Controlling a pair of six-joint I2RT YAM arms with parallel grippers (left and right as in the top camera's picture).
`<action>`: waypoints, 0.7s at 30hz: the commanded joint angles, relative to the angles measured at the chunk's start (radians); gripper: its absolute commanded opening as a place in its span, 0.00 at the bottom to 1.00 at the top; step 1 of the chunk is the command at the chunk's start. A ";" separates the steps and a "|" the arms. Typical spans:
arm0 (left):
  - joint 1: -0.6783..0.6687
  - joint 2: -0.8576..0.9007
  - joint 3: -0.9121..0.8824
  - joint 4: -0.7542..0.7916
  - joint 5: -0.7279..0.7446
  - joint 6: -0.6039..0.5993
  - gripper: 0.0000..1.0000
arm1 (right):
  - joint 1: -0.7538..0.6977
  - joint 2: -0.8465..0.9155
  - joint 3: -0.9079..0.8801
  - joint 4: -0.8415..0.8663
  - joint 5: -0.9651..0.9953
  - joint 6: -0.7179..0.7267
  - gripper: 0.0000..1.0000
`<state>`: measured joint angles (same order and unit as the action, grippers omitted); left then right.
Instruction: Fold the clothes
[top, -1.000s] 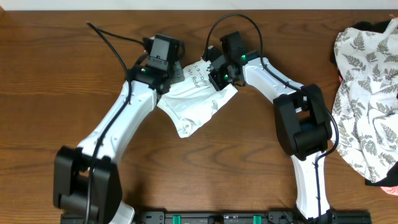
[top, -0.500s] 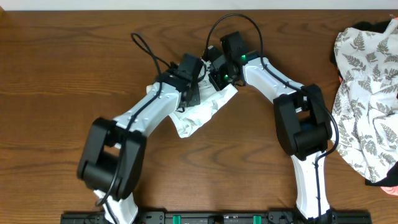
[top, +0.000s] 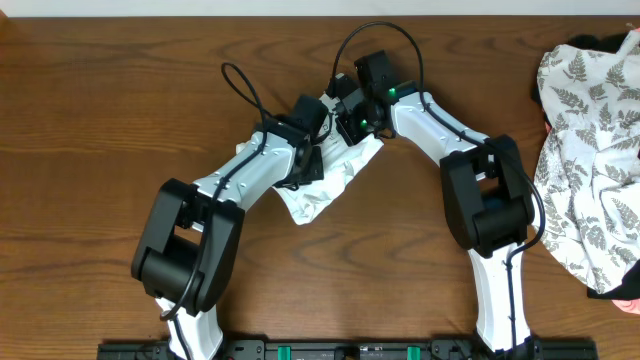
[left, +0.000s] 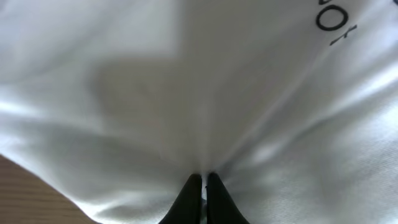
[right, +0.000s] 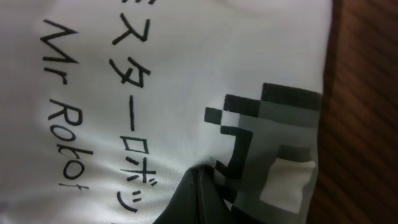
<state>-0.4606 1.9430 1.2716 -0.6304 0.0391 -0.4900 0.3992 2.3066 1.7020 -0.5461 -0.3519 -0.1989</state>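
Now T-shirt (top: 322, 195) bunched, long axis diagonal on bench (top: 100, 100). Left end effector (left: 203, 183) pinched shut on its middle fold; right end effector (right: 202, 180) shut, tips on print (right: 68, 143), far end.

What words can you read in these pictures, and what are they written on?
"Mr Robot": black print on the white T-shirt, lying sideways in the right wrist view.
"スターロボッ": the Japanese line beside it on the same shirt; both its ends are cut off or hidden.
"ot": a word's tail on the shirt in the left wrist view; the rest is out of frame.
Overhead view: no text is readable.
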 joint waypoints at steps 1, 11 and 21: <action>-0.023 -0.014 -0.007 -0.023 0.019 -0.001 0.06 | -0.028 0.069 -0.023 -0.027 0.064 0.019 0.01; -0.037 -0.093 -0.005 -0.036 0.021 -0.001 0.06 | -0.029 0.069 -0.023 -0.031 0.064 0.019 0.01; -0.037 -0.042 -0.055 -0.003 0.021 -0.011 0.07 | -0.029 0.069 -0.023 -0.037 0.064 0.019 0.11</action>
<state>-0.4950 1.8679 1.2545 -0.6460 0.0540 -0.4904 0.3985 2.3066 1.7027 -0.5552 -0.3580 -0.1871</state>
